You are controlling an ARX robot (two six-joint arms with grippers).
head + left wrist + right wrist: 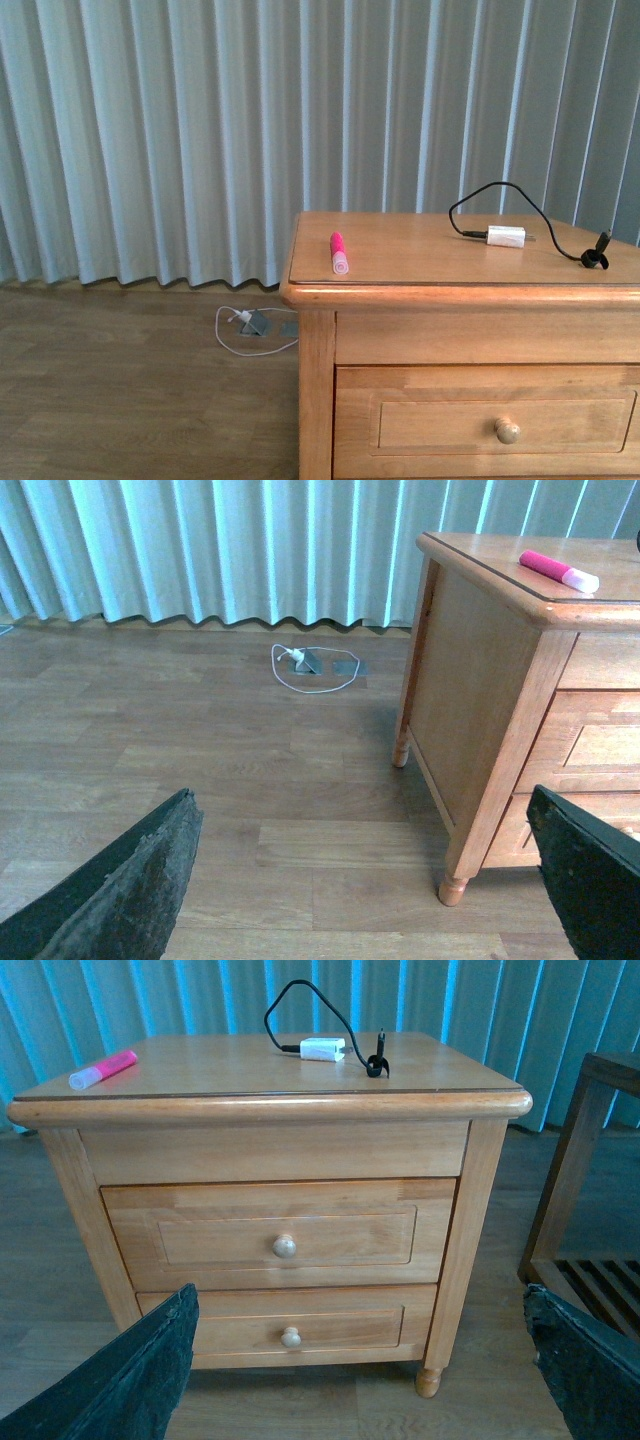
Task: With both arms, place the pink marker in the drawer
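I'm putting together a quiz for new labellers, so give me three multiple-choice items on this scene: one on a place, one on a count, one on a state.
1. Where does the pink marker lie?
A) on the cabinet top, near its left edge
B) in a drawer
C) on the floor

2. How many knobbed drawers does the cabinet front show?
A) one
B) two
C) three

3. How does the upper drawer stand?
A) pulled out
B) shut
C) removed

Key:
1 A, it rests on the wood top in the front view.
2 B, the right wrist view shows one knob above a second knob.
3 B, its front sits flush with the frame.
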